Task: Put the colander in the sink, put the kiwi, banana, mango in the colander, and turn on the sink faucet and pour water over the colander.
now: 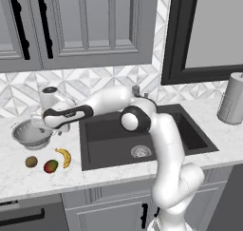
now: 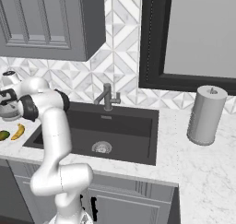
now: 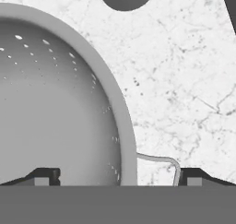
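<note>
1. Colander (image 1: 32,134) sits on the marble counter (image 1: 19,173) left of the sink (image 1: 109,149), not in it.
2. I see my gripper (image 3: 119,176) directly above its rim, jaws spread wide, one tip on each side of the wall, holding nothing.
3. Kiwi (image 1: 31,161), mango (image 1: 51,166) and banana (image 1: 64,157) lie in front of the colander.
</note>
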